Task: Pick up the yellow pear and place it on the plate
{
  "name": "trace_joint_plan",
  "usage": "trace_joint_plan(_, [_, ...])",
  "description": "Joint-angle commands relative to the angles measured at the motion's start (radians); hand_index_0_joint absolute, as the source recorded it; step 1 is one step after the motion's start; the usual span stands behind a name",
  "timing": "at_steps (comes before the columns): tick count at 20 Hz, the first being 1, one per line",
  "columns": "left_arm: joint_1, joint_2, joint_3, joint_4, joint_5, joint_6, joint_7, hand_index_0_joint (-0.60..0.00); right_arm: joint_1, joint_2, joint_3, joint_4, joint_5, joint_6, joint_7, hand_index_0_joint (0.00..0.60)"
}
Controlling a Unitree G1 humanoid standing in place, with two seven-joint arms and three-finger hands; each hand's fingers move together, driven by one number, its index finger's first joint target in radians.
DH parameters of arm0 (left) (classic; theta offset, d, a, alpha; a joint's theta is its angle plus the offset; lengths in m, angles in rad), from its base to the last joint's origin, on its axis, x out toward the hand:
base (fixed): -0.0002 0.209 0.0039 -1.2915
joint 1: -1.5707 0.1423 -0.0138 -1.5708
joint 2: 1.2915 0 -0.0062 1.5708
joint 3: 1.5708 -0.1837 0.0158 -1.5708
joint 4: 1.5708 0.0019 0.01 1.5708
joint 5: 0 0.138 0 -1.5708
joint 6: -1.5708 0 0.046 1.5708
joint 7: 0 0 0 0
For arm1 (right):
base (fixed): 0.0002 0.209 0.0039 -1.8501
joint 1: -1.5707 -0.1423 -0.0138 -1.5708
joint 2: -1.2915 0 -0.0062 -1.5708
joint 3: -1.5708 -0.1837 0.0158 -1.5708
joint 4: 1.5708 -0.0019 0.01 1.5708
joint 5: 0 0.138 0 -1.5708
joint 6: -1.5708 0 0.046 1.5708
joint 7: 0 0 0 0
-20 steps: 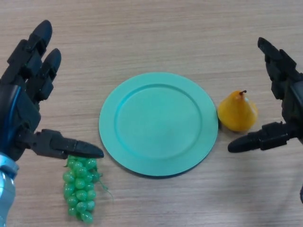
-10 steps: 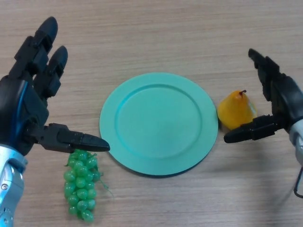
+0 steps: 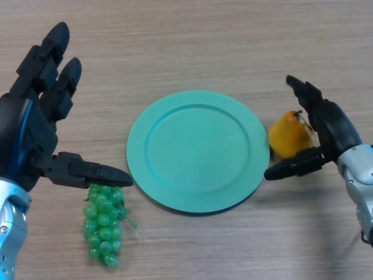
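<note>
The yellow pear (image 3: 288, 137) lies on the wooden table just right of the teal plate (image 3: 198, 150), which has nothing on it. My right hand (image 3: 333, 128) is open and cupped around the pear's right side, fingers above it and thumb below it, close to the fruit but not closed on it. My left hand (image 3: 29, 131) is open at the left side of the table, thumb stretched toward the plate.
A bunch of green grapes (image 3: 103, 221) lies at the front left, just under my left thumb and left of the plate's rim.
My right hand has moved left toward the pear, so that its fingers and thumb now bracket it. The view has shifted slightly. The left hand has barely moved.
</note>
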Motion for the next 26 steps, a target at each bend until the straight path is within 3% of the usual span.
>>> trace_joint_plan(1, [-0.027, 0.04, 0.094, -0.047, -0.014, -0.171, 0.012, 0.0, -0.115, -0.07, 0.07, 0.081, -0.258, -0.271, -0.25, 0.6])
trace_joint_plan(3, [-0.023, 0.041, 0.094, -0.047, -0.005, -0.183, 0.014, 0.0, -0.124, -0.091, 0.093, 0.112, -0.412, -0.258, -0.371, 0.6])
trace_joint_plan(8, [-0.012, 0.038, 0.102, -0.054, -0.009, -0.186, 0.017, 0.0, -0.135, -0.094, 0.065, 0.109, -0.498, -0.235, -0.452, 0.6])
trace_joint_plan(11, [-0.015, 0.038, 0.103, -0.058, -0.002, -0.191, 0.024, 0.0, -0.141, -0.115, 0.077, 0.057, -0.577, -0.224, -0.514, 0.6])
trace_joint_plan(14, [-0.015, 0.04, 0.102, -0.062, -0.002, -0.192, 0.025, 0.0, -0.136, -0.1, 0.044, -0.027, -0.54, -0.238, -0.449, 0.6])
trace_joint_plan(15, [-0.021, 0.042, 0.105, -0.064, -0.008, -0.184, 0.026, 0.0, -0.132, -0.073, 0.029, -0.074, -0.498, -0.242, -0.4, 0.6])
trace_joint_plan(17, [-0.02, 0.04, 0.103, -0.066, -0.011, -0.188, 0.026, 0.0, -0.12, -0.031, 0.052, -0.153, -0.498, -0.24, -0.394, 0.6])
trace_joint_plan(18, [-0.019, 0.04, 0.104, -0.068, -0.014, -0.188, 0.025, 0.0, -0.118, -0.006, 0.049, -0.161, -0.471, -0.249, -0.373, 0.6])
trace_joint_plan(19, [-0.018, 0.041, 0.108, -0.07, -0.018, -0.191, 0.023, 0.0, -0.102, 0.049, 0.038, -0.196, -0.356, -0.244, -0.274, 0.6])
trace_joint_plan(22, [-0.008, 0.046, 0.119, -0.075, -0.04, -0.178, 0.012, 0.0, -0.107, 0.091, 0.141, -0.21, -0.232, -0.196, -0.264, 0.6])
trace_joint_plan(24, [-0.004, 0.049, 0.131, -0.074, -0.05, -0.173, 0.006, 0.0, -0.069, 0.097, 0.305, -0.292, 0.163, -0.049, -0.181, 0.6])
trace_joint_plan(25, [-0.001, 0.051, 0.136, -0.075, -0.051, -0.172, 0.003, 0.0, -0.035, 0.098, 0.364, -0.391, 0.365, 0.099, -0.149, 0.6])
trace_joint_plan(26, [0.001, 0.051, 0.138, -0.074, -0.05, -0.174, 0.002, 0.0, -0.034, 0.098, 0.378, -0.397, 0.379, 0.118, -0.16, 0.6])
